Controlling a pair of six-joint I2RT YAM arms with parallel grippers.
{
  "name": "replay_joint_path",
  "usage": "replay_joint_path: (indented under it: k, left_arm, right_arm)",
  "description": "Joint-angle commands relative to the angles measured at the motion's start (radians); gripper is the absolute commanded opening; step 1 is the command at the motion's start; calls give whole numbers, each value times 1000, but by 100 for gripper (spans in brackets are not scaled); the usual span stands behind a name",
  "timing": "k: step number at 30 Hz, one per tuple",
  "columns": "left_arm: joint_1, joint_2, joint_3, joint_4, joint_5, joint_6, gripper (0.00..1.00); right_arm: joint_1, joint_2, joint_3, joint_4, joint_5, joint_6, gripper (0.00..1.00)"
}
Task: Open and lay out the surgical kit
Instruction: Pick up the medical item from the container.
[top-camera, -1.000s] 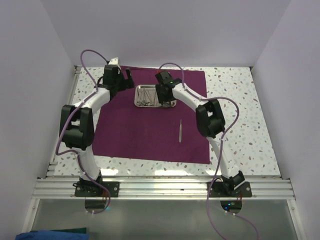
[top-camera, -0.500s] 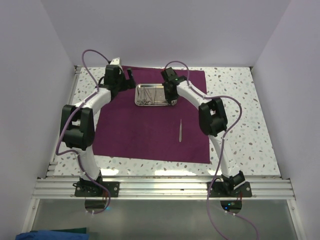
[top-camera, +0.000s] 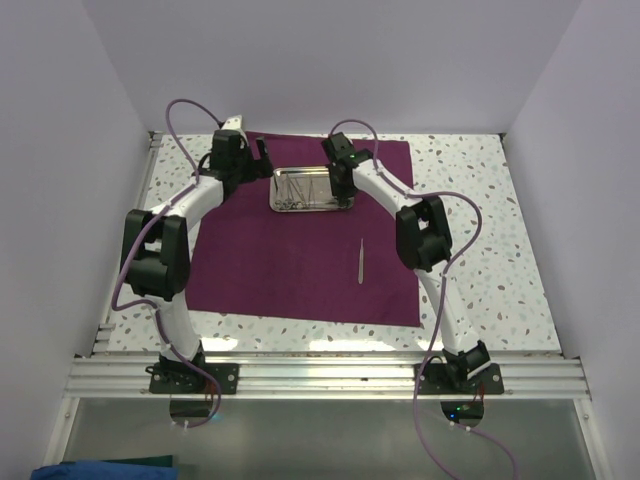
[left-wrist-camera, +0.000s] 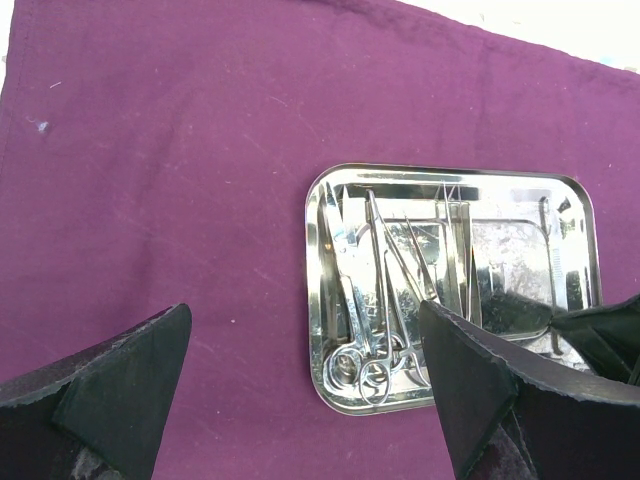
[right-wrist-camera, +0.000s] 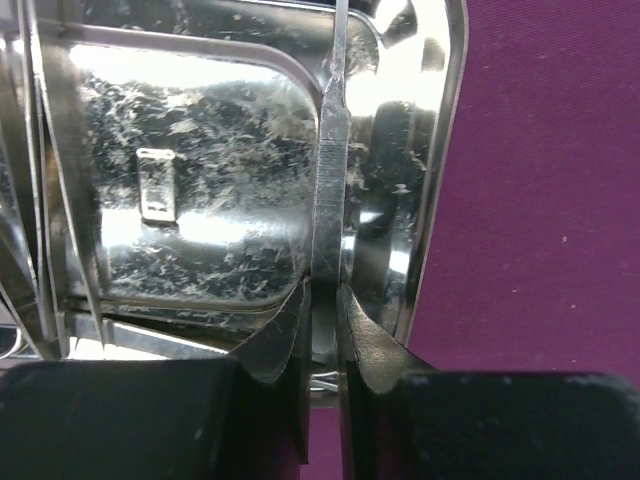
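The maroon cloth wrap (top-camera: 280, 260) lies spread flat on the table. The steel tray (top-camera: 300, 209) sits on its far part and holds several silver instruments (left-wrist-camera: 385, 290), ring handles toward me. One pair of tweezers (top-camera: 360, 260) lies alone on the cloth to the right. My right gripper (top-camera: 340, 190) is down in the tray's right end, shut on a thin silver instrument (right-wrist-camera: 330, 180), its jaws (right-wrist-camera: 322, 300) pinching the shaft. My left gripper (top-camera: 262, 155) is open and empty above the cloth at the tray's left side (left-wrist-camera: 305, 310).
The cloth (right-wrist-camera: 550, 200) borders the tray rim (right-wrist-camera: 440, 180) on the right. The speckled tabletop (top-camera: 480, 240) runs beyond the cloth to the right. White walls close in the back and sides. My right gripper's black body (left-wrist-camera: 600, 330) shows at the tray's right end.
My right gripper has shifted a little to the right over the tray, to its right end. The left arm has barely moved. The lone tweezers have stayed in place.
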Motion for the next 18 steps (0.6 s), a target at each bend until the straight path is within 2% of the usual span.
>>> replay_joint_path:
  k: [1, 8, 18]
  left_arm:
    - [-5, 6, 32, 44, 5, 13, 100]
    - [-5, 1, 32, 41, 1, 15, 100]
    - [-7, 0, 31, 41, 2, 15, 100]
  right_arm:
    - [-17, 9, 23, -46, 73, -24, 0]
    - [-19, -33, 79, -40, 105, -37, 0]
    - [-11, -172, -24, 0, 102, -27, 0]
